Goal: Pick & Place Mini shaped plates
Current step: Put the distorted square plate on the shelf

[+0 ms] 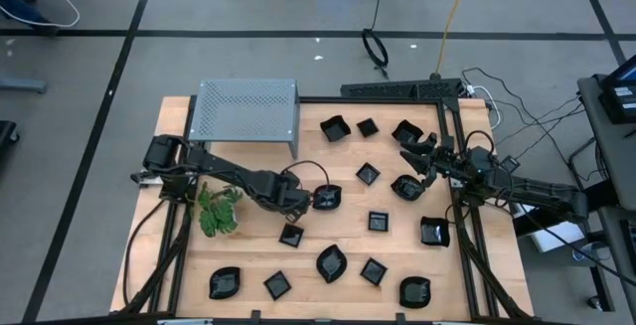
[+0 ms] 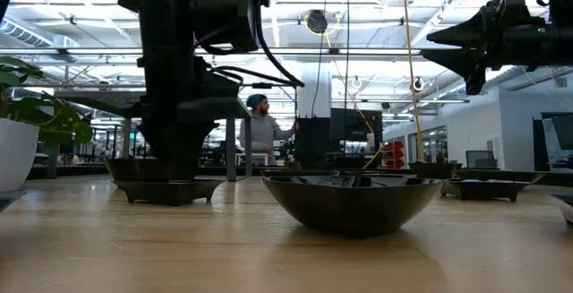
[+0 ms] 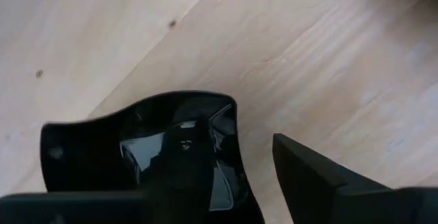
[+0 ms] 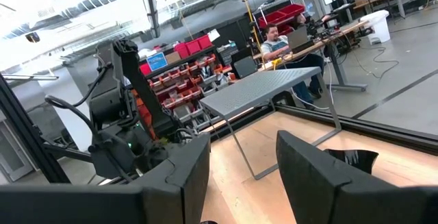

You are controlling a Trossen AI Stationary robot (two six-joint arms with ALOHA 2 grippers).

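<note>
Several glossy black mini plates lie scattered on the wooden table. My left gripper (image 1: 306, 200) is low at the table's middle, open, at one curvy-walled plate (image 1: 326, 198) that rests flat on the wood. In the left wrist view that plate (image 3: 137, 138) fills the lower left, and the gripper (image 3: 236, 152) straddles its wall. My right gripper (image 1: 412, 154) hangs open and empty above the table's far right part, between two plates (image 1: 406, 131) (image 1: 405, 187). It shows raised in the low view (image 2: 457, 53), and its fingers frame the right wrist view (image 4: 243, 159). My left gripper comes from above with one finger (image 3: 185, 176) over the plate's hollow and the other finger (image 3: 308, 176) outside the plate's wall (image 3: 236, 125). A gap shows between the outer finger and the wall. Whether the inner finger touches the plate cannot be told.
A grey perforated metal shelf (image 1: 245, 108) stands at the far left. A green plant in a white pot (image 1: 219, 211) sits beside my left arm. More plates lie near the front edge (image 1: 332, 262) (image 1: 224, 283) and on the right (image 1: 434, 232). A person (image 2: 258, 127) stands beyond the table.
</note>
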